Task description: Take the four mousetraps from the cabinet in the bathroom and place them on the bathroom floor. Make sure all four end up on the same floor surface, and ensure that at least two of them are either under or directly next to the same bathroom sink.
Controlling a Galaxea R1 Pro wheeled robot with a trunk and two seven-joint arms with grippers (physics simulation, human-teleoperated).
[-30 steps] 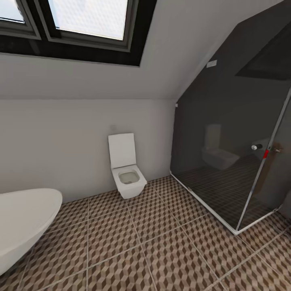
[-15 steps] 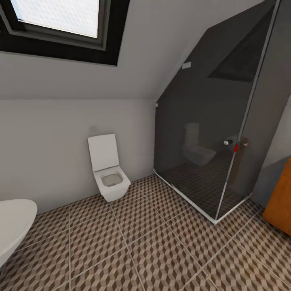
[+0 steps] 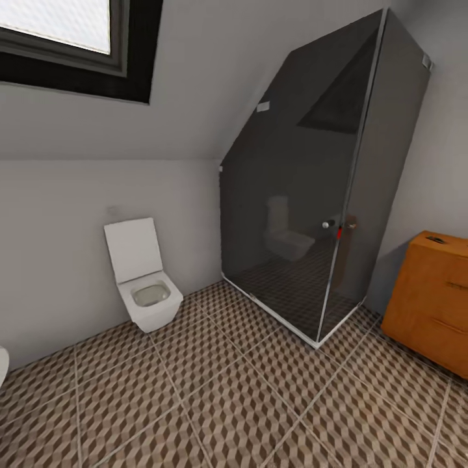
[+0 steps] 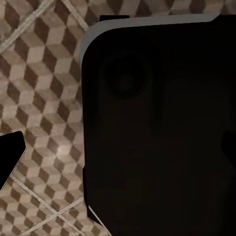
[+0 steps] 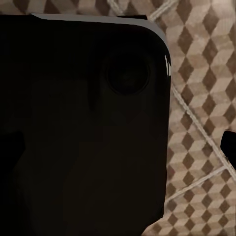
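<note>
The orange-brown wooden cabinet stands at the right edge of the head view, against the wall beside the shower. A small dark mark lies on its top, too small to identify. No mousetraps can be made out, and the sink is out of view. The cube-patterned bathroom floor spreads across the lower part of the head view. In both wrist views a black part of the robot's body hangs over that floor. One black fingertip shows in the left wrist view and another fingertip in the right wrist view.
A white wall-hung toilet with its lid up sits at the left. A dark glass shower enclosure fills the corner between toilet and cabinet. A sliver of the white bathtub shows at the left edge. A sloped ceiling window is above.
The camera has swung to the right: toilet and shower slid leftward in the picture, the bathtub nearly left it, and the cabinet came into view at the right.
</note>
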